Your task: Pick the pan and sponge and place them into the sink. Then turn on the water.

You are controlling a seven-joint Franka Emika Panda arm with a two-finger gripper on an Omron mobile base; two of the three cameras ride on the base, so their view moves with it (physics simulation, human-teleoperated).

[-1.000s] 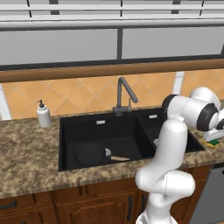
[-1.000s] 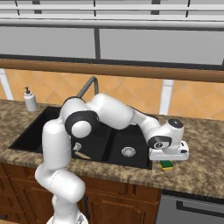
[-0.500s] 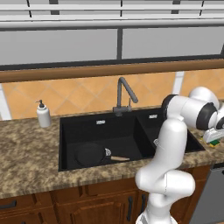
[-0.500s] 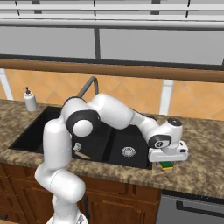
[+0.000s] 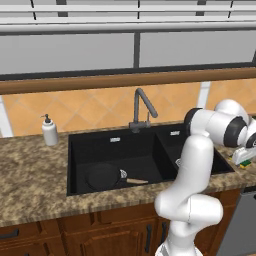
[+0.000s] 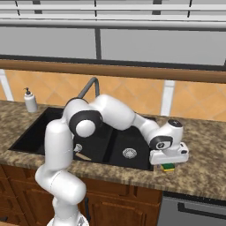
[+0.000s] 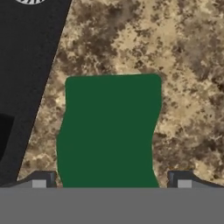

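The black pan (image 5: 104, 175) lies in the large left basin of the sink (image 5: 75, 150), its wooden handle pointing right. The sponge (image 7: 109, 131), green side up, rests on the granite counter just right of the sink's (image 6: 141, 164) right basin. My gripper (image 7: 111, 180) hangs straight over the sponge, open, with one fingertip on each side of it and no contact showing. From the base cameras the hand (image 6: 170, 154) covers most of the sponge (image 6: 168, 167), and the sponge (image 5: 245, 163) peeks out under the hand. No water runs from the faucet (image 5: 141, 107).
A white soap dispenser (image 5: 49, 131) stands on the counter left of the sink. The counter's front edge lies close to the sponge. The right basin's silver drain (image 6: 129, 153) is visible beside my forearm.
The hand has sunk a little toward the sponge. The pan and the sponge have not moved.
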